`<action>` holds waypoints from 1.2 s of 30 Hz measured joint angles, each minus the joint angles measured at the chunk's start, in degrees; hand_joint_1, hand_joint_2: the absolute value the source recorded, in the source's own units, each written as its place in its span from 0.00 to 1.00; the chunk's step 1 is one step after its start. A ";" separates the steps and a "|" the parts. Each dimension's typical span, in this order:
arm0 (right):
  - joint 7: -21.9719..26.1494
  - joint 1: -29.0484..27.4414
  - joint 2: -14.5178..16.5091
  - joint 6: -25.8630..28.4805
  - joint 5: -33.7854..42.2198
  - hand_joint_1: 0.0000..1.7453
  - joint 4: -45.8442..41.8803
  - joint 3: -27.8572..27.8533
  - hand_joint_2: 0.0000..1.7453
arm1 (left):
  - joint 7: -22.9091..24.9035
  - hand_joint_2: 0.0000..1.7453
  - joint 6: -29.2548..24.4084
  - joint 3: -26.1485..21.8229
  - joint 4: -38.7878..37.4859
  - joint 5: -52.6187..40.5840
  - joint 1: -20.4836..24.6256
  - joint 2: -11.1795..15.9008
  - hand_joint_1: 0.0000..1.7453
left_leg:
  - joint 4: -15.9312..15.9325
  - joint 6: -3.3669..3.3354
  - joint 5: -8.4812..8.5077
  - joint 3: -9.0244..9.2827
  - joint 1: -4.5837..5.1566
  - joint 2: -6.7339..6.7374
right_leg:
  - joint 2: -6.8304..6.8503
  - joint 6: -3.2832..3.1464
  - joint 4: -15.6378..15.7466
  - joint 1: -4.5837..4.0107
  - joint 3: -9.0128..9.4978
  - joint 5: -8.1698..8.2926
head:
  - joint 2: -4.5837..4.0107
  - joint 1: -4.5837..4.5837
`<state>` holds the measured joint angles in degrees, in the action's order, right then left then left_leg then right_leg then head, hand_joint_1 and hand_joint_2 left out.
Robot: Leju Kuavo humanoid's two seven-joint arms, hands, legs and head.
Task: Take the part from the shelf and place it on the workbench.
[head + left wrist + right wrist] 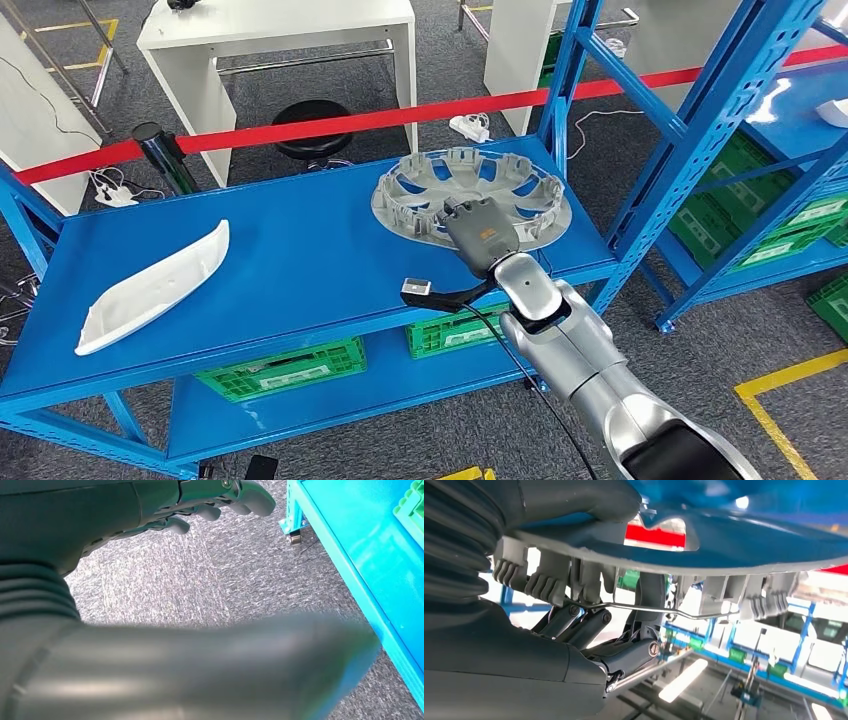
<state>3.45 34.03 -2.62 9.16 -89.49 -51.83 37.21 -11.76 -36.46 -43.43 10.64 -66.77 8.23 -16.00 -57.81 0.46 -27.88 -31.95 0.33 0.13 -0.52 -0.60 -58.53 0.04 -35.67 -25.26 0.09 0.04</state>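
We had our right hand (478, 228) on the near rim of the round grey plastic wheel cover (470, 193), which lay inner face up on the blue metal shelf (300, 270). In the right wrist view the thumb (574, 500) sat on one face of the rim and the darker fingers (624, 655) reached in on the other, among the moulded clips and the thin wire retaining ring (634, 608), so the hand was closed on the cover's edge. We judged that this edge pinch was chosen because the disc was too broad to be enclosed, and its rim lay on the shelf top, back from the front lip.

Our left hand (200, 505) hung low beside the shelf frame over the grey carpet (225, 580), holding nothing, its fingers loosely curled; whether they were fully closed we could not tell.

Farther along the same shelf, well apart from the cover, lay a long white curved plastic trim piece (155, 288). Green plastic crates (285, 368) sat on the level below, and a red barrier tape (330, 125) stretched behind the shelf.

The back of the right hand carried a small orange mark, too small to read; we saw no other writing.
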 joint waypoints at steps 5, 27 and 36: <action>0.23 0.04 -0.04 -0.82 -0.08 1.00 -2.52 0.03 1.00 | -0.51 1.00 0.46 0.00 0.00 -0.49 0.02 -0.04 0.00 | 0.00 0.00 0.00 0.00 0.00 0.00 | 0.00 -0.01 0.00 0.00 -0.01 -0.01 | 0.00 0.00; -7.59 2.05 -3.18 -0.66 -0.43 1.00 -12.16 4.65 1.00 | 0.22 1.00 5.08 0.00 0.00 1.28 0.18 -0.20 0.00 | 0.00 0.01 -0.01 -0.03 0.00 0.01 | -0.02 -0.01 0.00 0.00 -0.04 -0.01 | 0.01 0.00; -8.32 10.16 -3.77 -0.80 -0.45 1.00 -16.55 10.20 1.00 | -1.93 1.00 3.13 -0.19 0.00 2.39 0.55 -0.50 0.00 | 0.00 0.02 0.00 -0.06 0.00 0.00 | -0.01 -0.02 -0.01 0.00 -0.08 0.00 | -0.01 0.00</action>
<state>-4.87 44.19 -6.39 8.37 -89.94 -68.38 47.41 -13.69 -33.33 -43.62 10.64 -64.38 8.78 -16.50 -57.82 0.48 -27.88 -32.01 0.33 0.13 -0.53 -0.61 -58.54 0.04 -35.75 -25.26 0.09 0.04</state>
